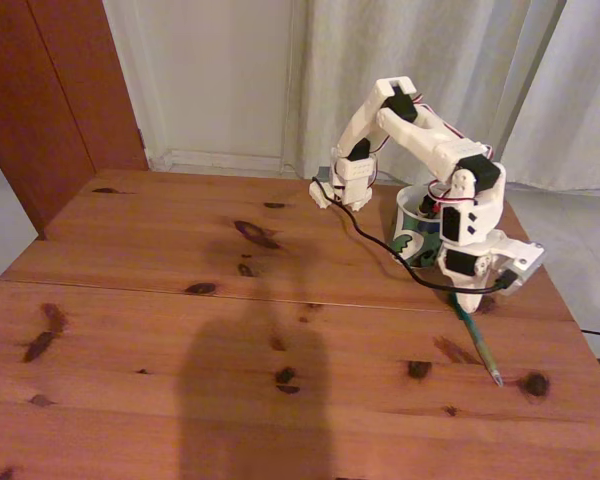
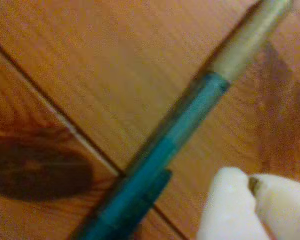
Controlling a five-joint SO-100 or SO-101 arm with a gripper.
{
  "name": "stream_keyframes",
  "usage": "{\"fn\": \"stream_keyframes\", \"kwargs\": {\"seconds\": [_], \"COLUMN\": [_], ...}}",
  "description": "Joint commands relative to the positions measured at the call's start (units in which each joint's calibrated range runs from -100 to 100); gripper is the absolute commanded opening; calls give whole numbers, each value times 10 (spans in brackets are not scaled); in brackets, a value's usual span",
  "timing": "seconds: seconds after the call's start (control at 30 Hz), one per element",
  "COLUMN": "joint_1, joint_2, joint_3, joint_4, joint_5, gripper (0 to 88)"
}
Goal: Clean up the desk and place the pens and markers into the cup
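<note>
A slim teal-green pen (image 1: 478, 343) lies on the reddish-brown desk (image 1: 180, 330) near its right edge, its tip toward the front. My gripper (image 1: 468, 298) is low over the pen's far end. In the wrist view the pen (image 2: 160, 155) runs diagonally across the desk (image 2: 115, 75), and my gripper (image 2: 252, 192) sits just to its right with its two white fingertips (image 2: 227, 210) pressed together and nothing between them. The pen is beside the tips, not inside them. The patterned white cup (image 1: 408, 240) stands right behind the arm, partly hidden by it.
A black cable (image 1: 380, 245) trails across the desk from the arm's base to the gripper. The desk's right edge (image 1: 570, 320) is close to the pen. A dark knot (image 1: 535, 383) marks the wood near the pen tip. Curtains hang behind the desk.
</note>
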Motion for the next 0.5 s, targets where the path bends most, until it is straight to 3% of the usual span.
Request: {"fn": "stream_keyframes", "kwargs": {"seconds": [0.0, 0.47], "joint_1": [2, -6], "joint_2": [-9, -18], "joint_3": [-31, 20], "joint_4": [-18, 1], "joint_5": [-19, -44], "gripper": [11, 8]}}
